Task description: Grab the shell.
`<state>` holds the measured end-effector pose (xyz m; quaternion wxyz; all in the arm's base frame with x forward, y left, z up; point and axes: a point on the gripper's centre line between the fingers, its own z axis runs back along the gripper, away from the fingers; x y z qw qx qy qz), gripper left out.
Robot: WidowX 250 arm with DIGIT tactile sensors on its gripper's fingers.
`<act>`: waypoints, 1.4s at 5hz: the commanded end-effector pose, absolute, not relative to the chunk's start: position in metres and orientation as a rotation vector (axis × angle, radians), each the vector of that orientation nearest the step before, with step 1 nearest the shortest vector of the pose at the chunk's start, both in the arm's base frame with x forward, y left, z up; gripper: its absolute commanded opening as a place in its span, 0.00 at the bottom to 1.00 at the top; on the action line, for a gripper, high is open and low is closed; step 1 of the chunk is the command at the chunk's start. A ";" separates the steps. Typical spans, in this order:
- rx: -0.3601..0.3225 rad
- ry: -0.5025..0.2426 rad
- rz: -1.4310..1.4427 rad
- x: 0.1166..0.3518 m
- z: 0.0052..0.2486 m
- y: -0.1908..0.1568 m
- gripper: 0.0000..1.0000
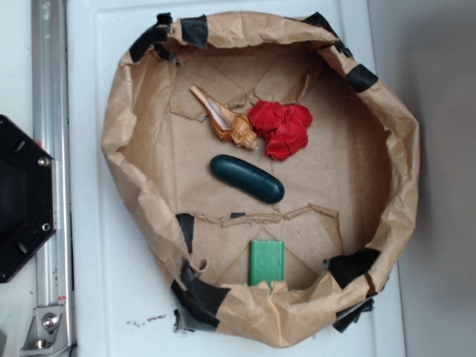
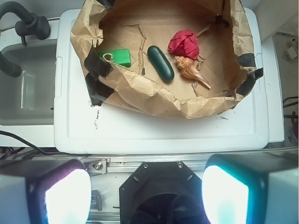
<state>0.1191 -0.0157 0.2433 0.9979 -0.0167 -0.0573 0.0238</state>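
End effector (image 2: 146,193) fingers spread wide, apparently empty, well apart from shell (image 2: 190,70) in paper basin (image 2: 154,95).

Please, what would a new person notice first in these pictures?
Probably the red paper ball, the brightest thing in the brown paper basin. The shell lies against its side, with a dark green capsule nearby. In the wrist view, the gripper stands wide open, far from them.

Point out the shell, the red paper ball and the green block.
shell (image 1: 229,126), exterior view, on its knobby body.
red paper ball (image 1: 281,129), exterior view, at its centre.
green block (image 1: 266,262), exterior view, on its top face.
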 end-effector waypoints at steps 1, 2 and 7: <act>-0.033 -0.115 0.048 0.119 0.243 -0.016 1.00; 0.073 -0.135 -0.030 0.169 0.209 0.020 1.00; 0.068 -0.126 -0.482 0.238 0.048 0.055 1.00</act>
